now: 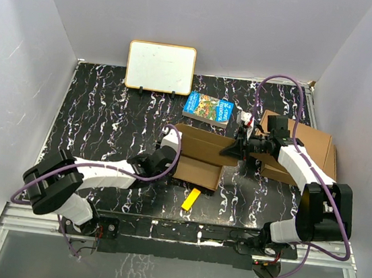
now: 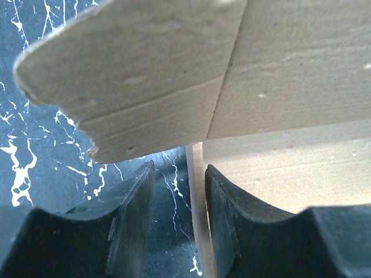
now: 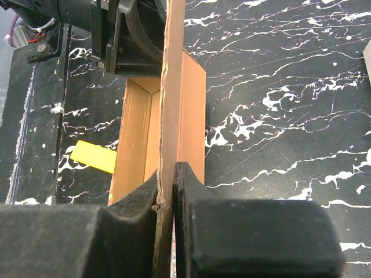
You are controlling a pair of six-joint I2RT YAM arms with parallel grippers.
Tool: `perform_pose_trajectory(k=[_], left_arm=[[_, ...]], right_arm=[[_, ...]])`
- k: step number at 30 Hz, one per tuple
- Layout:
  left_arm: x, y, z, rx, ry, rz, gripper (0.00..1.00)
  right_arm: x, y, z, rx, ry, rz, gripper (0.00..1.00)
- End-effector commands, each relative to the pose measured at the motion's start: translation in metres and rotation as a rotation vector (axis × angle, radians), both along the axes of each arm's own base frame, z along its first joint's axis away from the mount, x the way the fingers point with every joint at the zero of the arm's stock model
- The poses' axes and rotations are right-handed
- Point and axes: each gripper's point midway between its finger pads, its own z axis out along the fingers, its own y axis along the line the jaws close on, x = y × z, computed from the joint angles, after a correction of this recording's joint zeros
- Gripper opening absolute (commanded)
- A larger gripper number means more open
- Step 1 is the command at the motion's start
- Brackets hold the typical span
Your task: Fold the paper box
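Observation:
The paper box [image 1: 201, 156], plain brown cardboard and partly folded, lies in the middle of the black marbled table with its walls standing up. My left gripper [image 1: 169, 152] is at the box's left end. In the left wrist view the left gripper [image 2: 179, 168] has its jaws apart, and a thin upright cardboard wall [image 2: 197, 202] stands between them, close to the right-hand finger. A flap [image 2: 133, 75] leans over them. My right gripper [image 1: 236, 148] is at the box's right end. In the right wrist view the right gripper [image 3: 167, 168] is shut on an upright wall of the paper box [image 3: 173, 87].
Two larger finished brown boxes [image 1: 310, 151] are stacked at the right, behind the right arm. A colourful book [image 1: 209, 108] and a whiteboard [image 1: 161, 67] stand at the back. A small yellow piece [image 1: 191, 199] lies in front of the box.

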Motion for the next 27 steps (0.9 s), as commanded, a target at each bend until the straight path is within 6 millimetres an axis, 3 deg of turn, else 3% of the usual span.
perform_pose_trajectory(k=[1,22,27], left_arm=[[0.006,-0.005,0.008,0.006,0.014,0.025,0.39],[-0.008,0.003,-0.014,0.089,0.090,0.051,0.27],[-0.007,0.006,-0.019,0.113,0.086,0.057,0.14]], right_arm=[[0.003,0.003,0.010,0.020,-0.063,0.020,0.08],[0.003,0.004,0.007,0.013,-0.059,0.019,0.08],[0.003,0.004,0.007,0.011,-0.058,0.019,0.08]])
